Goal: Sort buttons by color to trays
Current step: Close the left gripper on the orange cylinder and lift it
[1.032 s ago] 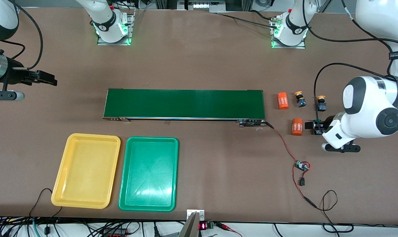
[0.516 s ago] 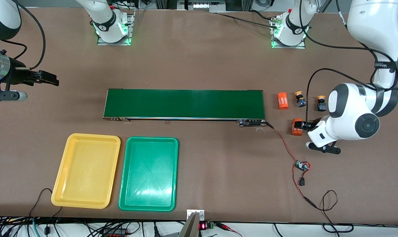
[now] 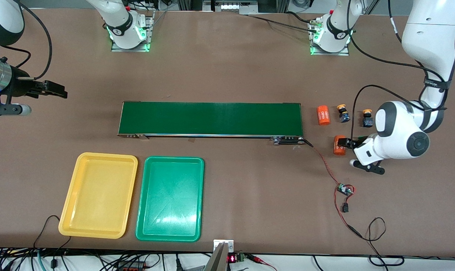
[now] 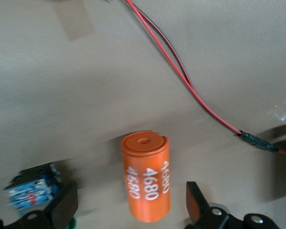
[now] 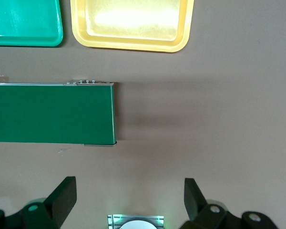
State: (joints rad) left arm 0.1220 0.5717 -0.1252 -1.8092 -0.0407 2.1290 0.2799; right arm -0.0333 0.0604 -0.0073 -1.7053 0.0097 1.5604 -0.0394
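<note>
Left wrist view shows the risk plainly: the left gripper [image 4: 128,210] hangs low over the counter [image 4: 86,95] with its fingers [image 4: 64,205] released and spread wide, and what lies between them is an orange cylinder [image 4: 148,179] with white print, not a button. A blue-bodied button [image 4: 31,191] sits just outside one finger. If the fingers clench here they would take the cylinder, a thing no tray is meant for. A small shift toward the button could also knock the cylinder, which stands on its end and would probably topple.

In the front view, two yellow-capped buttons [image 3: 342,113] [image 3: 368,118] stand on the counter near the left arm's end of the belt [image 3: 210,118], beside a second cylinder [image 3: 324,115]. The green-capped ones are mostly hidden by the left arm. The red wire [image 3: 327,165] runs close by and could snag a low sweep.

The right gripper [image 3: 48,89] waits with fingers released, over the counter's right-arm end. The yellow tray [image 3: 67,210] and green tray [image 3: 197,199] hold nothing, well apart from the buttons, so each carry is long.
</note>
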